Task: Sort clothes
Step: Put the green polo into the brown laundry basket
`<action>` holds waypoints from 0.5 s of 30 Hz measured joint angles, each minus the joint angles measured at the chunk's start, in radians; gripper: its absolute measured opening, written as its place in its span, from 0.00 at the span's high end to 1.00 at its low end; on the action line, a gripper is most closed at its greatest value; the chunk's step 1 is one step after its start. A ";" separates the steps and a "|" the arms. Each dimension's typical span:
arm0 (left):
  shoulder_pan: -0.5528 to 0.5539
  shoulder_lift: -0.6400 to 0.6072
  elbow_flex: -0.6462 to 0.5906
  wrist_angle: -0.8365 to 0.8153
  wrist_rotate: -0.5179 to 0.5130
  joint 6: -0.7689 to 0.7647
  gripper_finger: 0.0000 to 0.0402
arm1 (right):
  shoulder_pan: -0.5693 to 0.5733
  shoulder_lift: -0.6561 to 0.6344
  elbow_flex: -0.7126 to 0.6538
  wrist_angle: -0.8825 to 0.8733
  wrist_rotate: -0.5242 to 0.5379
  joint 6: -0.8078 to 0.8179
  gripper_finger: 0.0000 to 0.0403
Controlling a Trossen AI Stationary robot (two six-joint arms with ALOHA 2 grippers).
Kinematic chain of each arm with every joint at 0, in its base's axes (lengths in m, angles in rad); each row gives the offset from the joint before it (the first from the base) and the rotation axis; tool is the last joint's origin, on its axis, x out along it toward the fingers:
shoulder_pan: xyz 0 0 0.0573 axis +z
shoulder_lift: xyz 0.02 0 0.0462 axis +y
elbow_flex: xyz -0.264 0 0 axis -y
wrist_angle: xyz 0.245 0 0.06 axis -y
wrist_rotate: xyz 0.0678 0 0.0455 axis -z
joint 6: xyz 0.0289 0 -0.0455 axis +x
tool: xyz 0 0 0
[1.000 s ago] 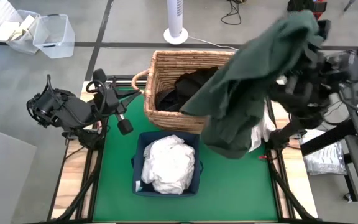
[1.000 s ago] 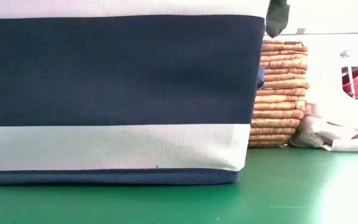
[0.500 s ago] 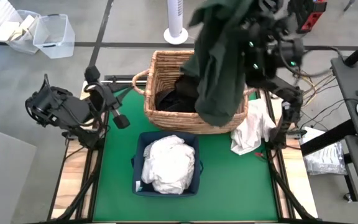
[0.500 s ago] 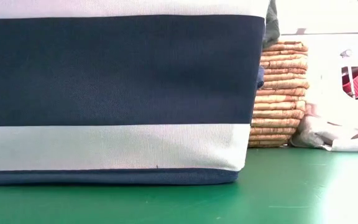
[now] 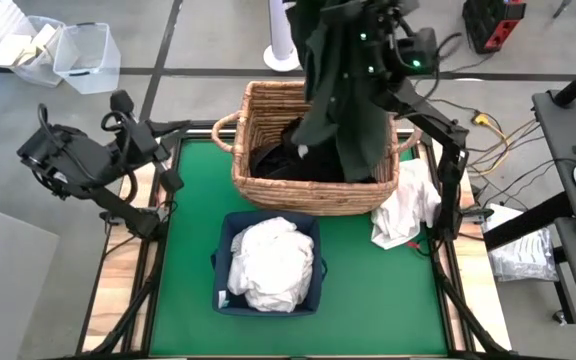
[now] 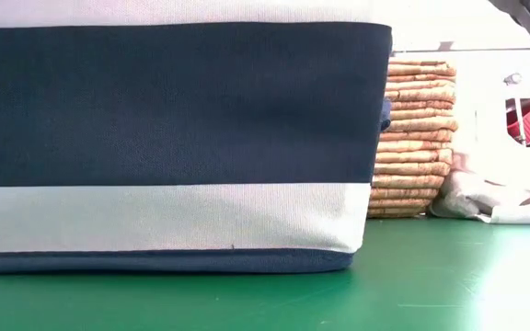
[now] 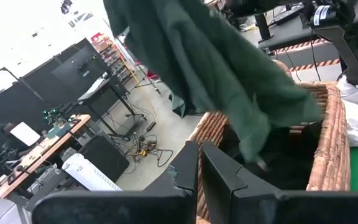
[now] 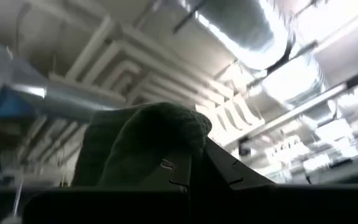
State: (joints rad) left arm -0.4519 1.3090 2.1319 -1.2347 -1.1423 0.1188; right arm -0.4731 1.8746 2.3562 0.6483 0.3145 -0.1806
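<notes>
Green surface (image 5: pixel 368 300) on a grey workshop floor, with a white fan base (image 5: pixel 281 35) and clear plastic boxes (image 5: pixel 86 55) behind. Two containers — a wicker basket (image 5: pixel 313 195) with black clothes (image 5: pixel 278 160), a navy bin (image 6: pixel 173 138) with white clothes (image 5: pixel 268 265). One more white garment (image 5: pixel 406 205) beside the basket. Right end effector (image 8: pixel 188 177) closed on the dark green garment (image 5: pixel 343 100) above the basket. Left end effector (image 7: pixel 199 171) closed, empty, at the surface's left edge. Low view — mostly bin wall.

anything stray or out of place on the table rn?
Yes: a white garment lies crumpled on the green mat beside the wicker basket, outside both containers. Other whites sit in the navy bin.
</notes>
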 joint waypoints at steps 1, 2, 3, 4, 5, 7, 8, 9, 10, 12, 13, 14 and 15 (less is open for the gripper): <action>0.000 -0.004 0.000 -0.003 0.000 -0.001 1.00 | -0.001 0.005 0.000 -0.023 0.000 0.008 0.98; 0.000 -0.009 0.000 -0.005 0.000 0.000 1.00 | -0.003 0.008 0.000 -0.046 0.000 0.013 0.98; 0.000 -0.012 0.000 -0.004 0.000 -0.001 1.00 | -0.002 0.012 0.000 -0.068 0.000 0.014 0.98; 0.000 -0.016 0.000 -0.005 0.000 -0.001 1.00 | -0.002 0.015 0.000 -0.085 0.000 0.008 0.98; 0.000 -0.019 0.000 -0.006 0.000 -0.001 1.00 | 0.000 0.016 0.000 -0.105 -0.001 0.002 0.98; 0.000 -0.022 0.000 -0.012 0.000 -0.001 1.00 | 0.009 0.017 0.000 -0.171 -0.001 0.000 0.98; -0.001 -0.023 0.000 -0.013 0.000 -0.001 1.00 | 0.011 0.016 0.000 -0.210 -0.001 0.000 0.98; -0.001 -0.023 0.000 -0.013 0.000 -0.001 1.00 | 0.015 0.015 0.000 -0.257 -0.002 0.000 0.98; -0.001 -0.023 0.000 -0.015 0.000 -0.001 1.00 | 0.019 0.014 0.000 -0.311 -0.002 -0.001 0.98; -0.001 -0.022 0.000 -0.022 0.000 -0.001 1.00 | 0.029 0.014 0.000 -0.416 -0.002 -0.003 0.98; -0.001 -0.022 0.000 -0.025 0.001 -0.001 1.00 | 0.035 0.014 0.000 -0.471 -0.003 -0.003 0.98; 0.000 -0.021 0.000 -0.025 0.000 -0.001 1.00 | 0.041 0.014 0.000 -0.521 -0.006 -0.003 0.98; 0.000 -0.021 0.000 -0.026 0.001 -0.001 1.00 | 0.046 0.014 0.000 -0.566 -0.010 -0.005 0.98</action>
State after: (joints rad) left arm -0.4519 1.2877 2.1319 -1.2604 -1.1416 0.1181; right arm -0.4266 1.8881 2.3562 0.0821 0.3043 -0.1859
